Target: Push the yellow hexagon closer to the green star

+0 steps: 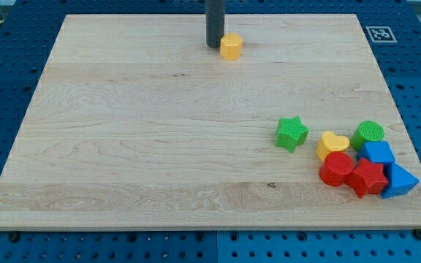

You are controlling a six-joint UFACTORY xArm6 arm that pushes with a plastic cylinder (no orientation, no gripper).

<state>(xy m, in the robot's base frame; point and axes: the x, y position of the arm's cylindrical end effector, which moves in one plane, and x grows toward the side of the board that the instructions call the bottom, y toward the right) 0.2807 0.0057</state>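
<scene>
One yellow hexagon [230, 47]: it sits near the view's top edge of the wooden board [159, 146], a little right of the middle, far up and to the view's left of the green star.
My tip [215, 46]: the dark rod comes down from the view's top and its lower end stands just beside the yellow hexagon, on the hexagon's left side in the view; touching or a hair apart, I cannot tell. I have no fingers to clench or release, only this bare rod, and it holds nothing.
Green star [291, 133]: my landmark, lying in the board's lower right part, well apart from the yellow hexagon.
Yellow heart [332, 145]: just right of the green star, a narrow gap between them.
Green cylinder [369, 134]: right of the green star, beyond the heart.
Blue blocks: one [378, 153] right of the star below the cylinder, another [400, 180] further to the lower right.
Red cylinder [335, 169]: below and right of the green star, touching the heart.
Red star-like block [368, 177]: right of the red cylinder, against the blue ones.
</scene>
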